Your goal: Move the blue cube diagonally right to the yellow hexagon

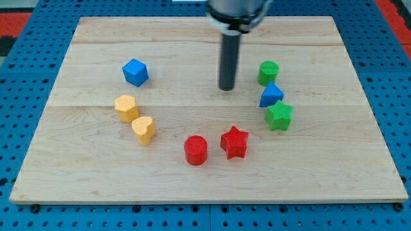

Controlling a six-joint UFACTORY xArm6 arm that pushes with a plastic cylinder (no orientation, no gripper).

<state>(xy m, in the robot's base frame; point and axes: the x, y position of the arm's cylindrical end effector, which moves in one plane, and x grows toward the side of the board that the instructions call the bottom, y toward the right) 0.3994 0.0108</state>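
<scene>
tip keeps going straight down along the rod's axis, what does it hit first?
The wooden board: my tip already looks to be on or just above it. No block lies beneath it; the nearest, the blue block, sits to the view's right.

The blue cube (135,72) sits turned corner-on, above and slightly right of the yellow hexagon (126,108). The two are near, not touching.

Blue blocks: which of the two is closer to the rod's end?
The blue block at the view's right, wedged between the green cylinder and green star; my tip is just left of it.
</scene>
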